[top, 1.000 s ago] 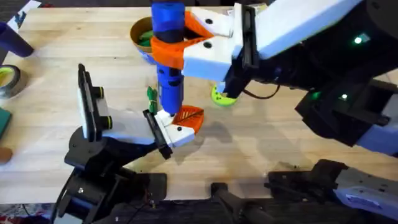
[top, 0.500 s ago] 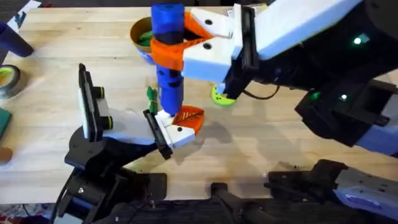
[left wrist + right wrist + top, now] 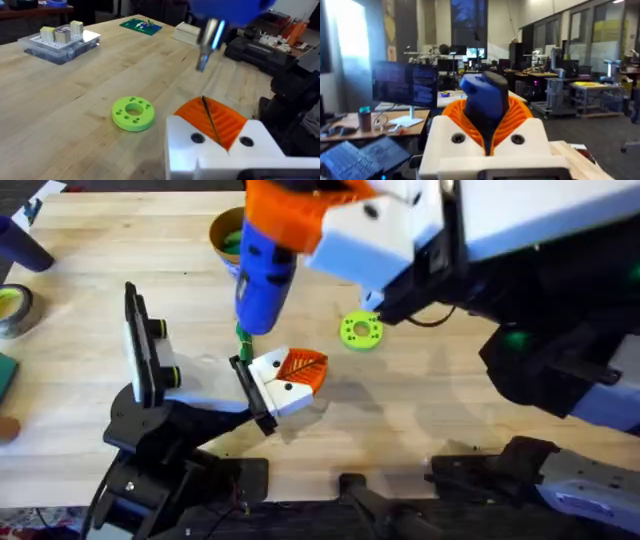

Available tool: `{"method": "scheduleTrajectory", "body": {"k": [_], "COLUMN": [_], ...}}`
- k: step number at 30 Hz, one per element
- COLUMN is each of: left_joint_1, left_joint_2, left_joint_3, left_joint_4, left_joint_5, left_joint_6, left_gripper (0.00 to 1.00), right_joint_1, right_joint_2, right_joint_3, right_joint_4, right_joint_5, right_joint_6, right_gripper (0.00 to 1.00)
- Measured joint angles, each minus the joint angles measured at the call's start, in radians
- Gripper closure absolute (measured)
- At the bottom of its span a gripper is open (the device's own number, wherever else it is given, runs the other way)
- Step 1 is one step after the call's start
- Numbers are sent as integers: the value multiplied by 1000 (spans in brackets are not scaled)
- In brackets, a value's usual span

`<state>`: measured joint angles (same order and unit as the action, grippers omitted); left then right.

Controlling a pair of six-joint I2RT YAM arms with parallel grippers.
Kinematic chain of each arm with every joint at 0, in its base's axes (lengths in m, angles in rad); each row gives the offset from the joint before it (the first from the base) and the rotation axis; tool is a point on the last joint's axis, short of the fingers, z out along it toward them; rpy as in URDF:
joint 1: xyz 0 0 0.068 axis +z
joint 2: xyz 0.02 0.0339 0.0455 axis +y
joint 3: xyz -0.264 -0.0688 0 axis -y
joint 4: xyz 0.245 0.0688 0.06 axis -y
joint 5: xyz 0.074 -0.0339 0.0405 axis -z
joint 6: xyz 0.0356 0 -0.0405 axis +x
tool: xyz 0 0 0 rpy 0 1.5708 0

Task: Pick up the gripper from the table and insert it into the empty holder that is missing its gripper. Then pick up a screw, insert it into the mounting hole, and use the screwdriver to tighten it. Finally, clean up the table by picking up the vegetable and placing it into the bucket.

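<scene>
1. We take the holder (image 3: 200,395) as our landmark: its white link is held above the table (image 3: 450,430) and ends in a black bracket, with the gripper (image 3: 290,375) seated at that end.
2. Our right hand (image 3: 300,210) is clamped on the screwdriver (image 3: 262,275). From overhead the blue body hangs above and beyond the holder's bracket end, tilted, its long axis slanting down toward the seated piece with the tip just short of it.
3. We judge the coming move turns on this: the tip stands off the white face on the far side, raised, so the tool must either come down onto a mounting hole or be carried off. The right arm is the nearer one, and it has the tool.
4. The bucket (image 3: 226,235) sits well beyond the holder, partly behind the screwdriver, with something green inside.
5. A green disc (image 3: 360,331) lies on the table near the holder's bracket end.
6. The left wrist view adds what overhead hides: the metal bit (image 3: 207,42) hanging clear above the table, apart from everything. The left hand's own fingers are shut.
7. The right wrist view shows orange pads (image 3: 517,115) wrapped around the blue body.
</scene>
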<state>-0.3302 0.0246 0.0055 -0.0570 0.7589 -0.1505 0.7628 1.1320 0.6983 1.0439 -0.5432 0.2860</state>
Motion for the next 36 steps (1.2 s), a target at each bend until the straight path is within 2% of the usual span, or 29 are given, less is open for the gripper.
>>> {"method": "scheduleTrajectory", "body": {"k": [4,9,18,25,29,32,36], "left_joint_1": [0,0,0,0,0,0,0], "left_joint_2": [0,0,0,0,0,0,0], "left_joint_3": [0,0,0,0,0,0,0], "left_joint_4": [0,0,-1,-1,-1,-1,-2], "left_joint_5": [0,0,0,0,0,0,0], "left_joint_6": [0,0,0,0,0,0,0], "left_gripper": [986,986,986,986,986,986,986], "right_joint_1": [-2,-32,-197,-325,-356,-370,-383], "right_joint_2": [1,1,3,2,3,14,111], "right_joint_3": [0,0,1,1,1,1,1], "right_joint_4": [-26,-75,-469,-844,-1029,-1136,-1215], "right_joint_5": [74,105,169,448,597,698,782], "right_joint_6": [52,41,-196,-514,-684,-757,-852], "right_gripper": [962,962,962,962,962,963,962]}}
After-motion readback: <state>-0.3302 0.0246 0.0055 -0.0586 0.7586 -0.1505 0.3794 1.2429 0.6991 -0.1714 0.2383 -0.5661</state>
